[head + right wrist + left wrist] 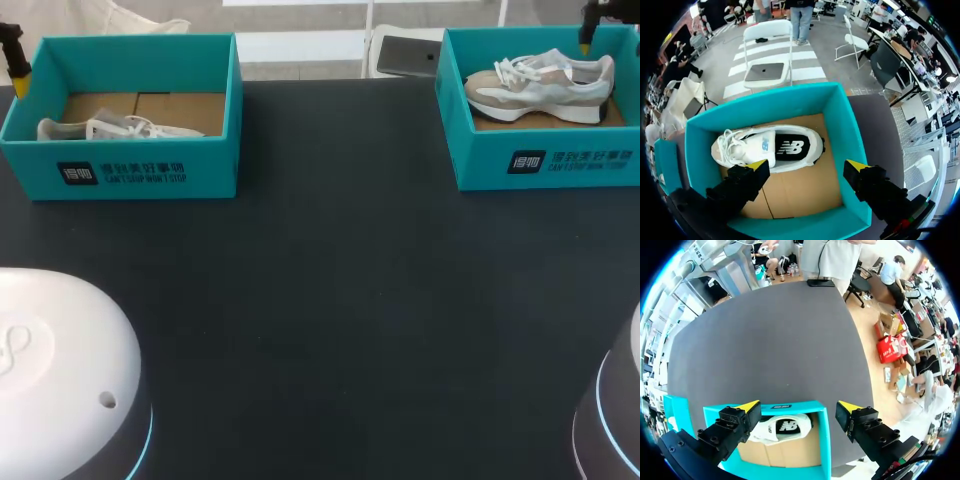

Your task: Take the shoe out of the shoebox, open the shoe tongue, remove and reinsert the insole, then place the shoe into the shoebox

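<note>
Two teal shoeboxes stand at the back of the black table. The left shoebox [120, 165] holds a white shoe [115, 128] lying along its near wall. In the right shoebox [545, 160] a grey and white shoe [540, 85] rests on its sole. My left gripper [17, 70] hangs above the left box's far left corner. It is open over the shoe [782, 427] and the box [822, 440], as the left wrist view [799, 406] shows. My right gripper [586, 40] hangs open above the right box's back edge, with its shoe [775, 150] under and just ahead of its tips [807, 165].
Bare black table [330, 280] stretches between and in front of the two boxes. My arms' white and grey bases [60, 370] [610, 420] fill the near corners. The box walls [840, 125] stand higher than the shoes inside.
</note>
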You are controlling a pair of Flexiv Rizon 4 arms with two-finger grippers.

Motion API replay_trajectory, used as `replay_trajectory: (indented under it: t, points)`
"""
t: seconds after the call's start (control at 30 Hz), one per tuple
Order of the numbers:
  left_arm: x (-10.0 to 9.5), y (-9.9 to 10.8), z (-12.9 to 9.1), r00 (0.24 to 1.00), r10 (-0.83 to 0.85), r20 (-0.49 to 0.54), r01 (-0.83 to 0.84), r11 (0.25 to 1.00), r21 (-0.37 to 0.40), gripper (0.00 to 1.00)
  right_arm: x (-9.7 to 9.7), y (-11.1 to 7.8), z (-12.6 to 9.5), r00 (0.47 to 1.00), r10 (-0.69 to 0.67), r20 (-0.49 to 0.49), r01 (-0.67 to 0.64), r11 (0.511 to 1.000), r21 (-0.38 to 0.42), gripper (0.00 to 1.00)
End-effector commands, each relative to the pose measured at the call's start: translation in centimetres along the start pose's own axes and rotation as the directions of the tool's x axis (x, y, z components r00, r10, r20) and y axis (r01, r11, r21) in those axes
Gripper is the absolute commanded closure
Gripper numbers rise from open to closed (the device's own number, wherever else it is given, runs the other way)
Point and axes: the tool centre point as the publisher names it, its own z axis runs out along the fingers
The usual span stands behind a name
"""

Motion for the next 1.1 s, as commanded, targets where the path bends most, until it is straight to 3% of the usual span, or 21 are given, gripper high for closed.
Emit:
replay_trajectory:
  t: [0.03,0.3,0.33,0.37,0.67,1.1]
  points:
    - [0.1,0.0,-0.1,1.0,0.001,-0.002,-0.001,1.0,0.0,0.0,-0.1,2.6,2.3,1.0,-0.012,0.014,0.01,0.994,0.109,0.01]
    - [0.1,0.0,-0.1,1.0,0.001,-0.002,-0.001,1.0,0.0,0.0,-0.4,2.3,5.1,0.998,-0.046,0.053,0.037,0.985,0.168,0.15]
    - [0.1,0.0,-0.1,1.0,0.001,-0.002,-0.001,1.0,0.0,0.0,-0.4,2.3,5.2,0.997,-0.045,0.059,0.035,0.985,0.172,0.26]
    - [0.1,0.0,-0.1,1.0,0.001,-0.002,-0.001,1.0,0.0,0.0,-0.4,2.3,5.4,0.996,-0.058,0.07,0.045,0.983,0.18,0.29]
    - [0.1,0.0,-0.1,1.0,0.001,-0.002,-0.001,1.0,0.0,0.0,-1.0,1.6,7.3,0.992,-0.08,0.1,0.056,0.973,0.222,0.24]
    - [0.1,0.0,-0.1,1.0,0.001,-0.002,-0.001,1.0,0.0,0.0,-1.5,1.0,10.5,0.984,-0.122,0.13,0.081,0.955,0.285,0.35]
